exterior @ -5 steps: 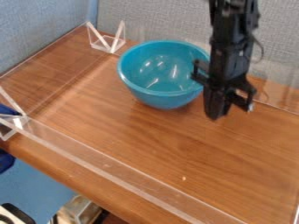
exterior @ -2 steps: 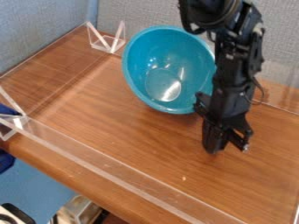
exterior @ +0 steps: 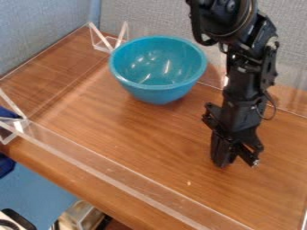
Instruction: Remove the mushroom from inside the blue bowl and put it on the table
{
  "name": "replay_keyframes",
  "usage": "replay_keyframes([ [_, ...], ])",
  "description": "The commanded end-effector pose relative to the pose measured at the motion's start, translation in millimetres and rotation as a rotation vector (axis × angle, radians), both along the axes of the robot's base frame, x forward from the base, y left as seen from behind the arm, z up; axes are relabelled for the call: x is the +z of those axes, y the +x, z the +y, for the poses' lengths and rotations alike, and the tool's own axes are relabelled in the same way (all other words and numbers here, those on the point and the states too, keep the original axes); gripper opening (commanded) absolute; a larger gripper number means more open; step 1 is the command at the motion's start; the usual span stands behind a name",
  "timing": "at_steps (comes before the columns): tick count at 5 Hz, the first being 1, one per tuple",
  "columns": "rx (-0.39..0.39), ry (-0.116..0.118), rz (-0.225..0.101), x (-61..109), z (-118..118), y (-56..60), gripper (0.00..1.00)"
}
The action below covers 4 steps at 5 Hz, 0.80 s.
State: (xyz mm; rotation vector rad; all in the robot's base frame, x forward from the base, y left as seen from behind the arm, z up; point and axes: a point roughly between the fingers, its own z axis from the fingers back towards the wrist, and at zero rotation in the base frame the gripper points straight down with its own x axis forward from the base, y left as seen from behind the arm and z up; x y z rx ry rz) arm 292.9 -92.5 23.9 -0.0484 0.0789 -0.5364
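- Bowl (exterior: 159,75) has tipped back down from its steep tilt and sits a bit further left; gripper (exterior: 225,158) is now lower in frame, apart from it.
- Bowl: glossy turquoise, smooth, round, deep; upper middle of frame, on the table (exterior: 132,148).
- Gripper: black, angular linkages, right of centre, pointing down close to the tabletop. Fingers closed; can't tell if anything's pinched.
- Mushroom: can't make out where it is.
- Table: reddish-brown wood grain, clear acrylic edging (exterior: 108,171).

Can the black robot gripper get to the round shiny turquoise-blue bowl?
Probably yes. The black robot gripper is low beside the round shiny turquoise-blue bowl, and nothing seems to stand between them, though it would likely need to lift first.
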Motion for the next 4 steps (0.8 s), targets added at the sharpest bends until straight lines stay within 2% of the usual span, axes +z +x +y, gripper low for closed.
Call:
replay_keyframes([
  [1, 0.007, -0.001, -0.023, 8.0, -4.1, -0.4, 0.00],
  [4, 0.031, 0.011, -0.008, 9.6, -3.6, -4.9, 0.00],
])
